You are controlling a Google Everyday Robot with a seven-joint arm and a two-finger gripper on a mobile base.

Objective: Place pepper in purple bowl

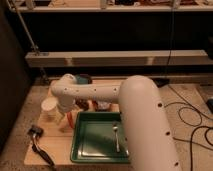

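Observation:
The pepper (70, 119) is a slender red-orange strip standing almost upright just left of the green tray, right at the gripper. My gripper (65, 118) hangs down from the white arm's wrist (65, 94) over the wooden table's left part, at the pepper; whether it holds the pepper does not show. The purple bowl (85, 79) is a dark round shape at the table's back, mostly hidden behind the arm, with a teal bit beside it.
A green tray (95, 142) with a spoon (116, 137) lies at the front. A white cup (49, 107) stands left of the gripper. A black tool (36, 134) lies at the front left. Reddish-brown things (96, 105) sit under the arm. Cables lie on the floor at right.

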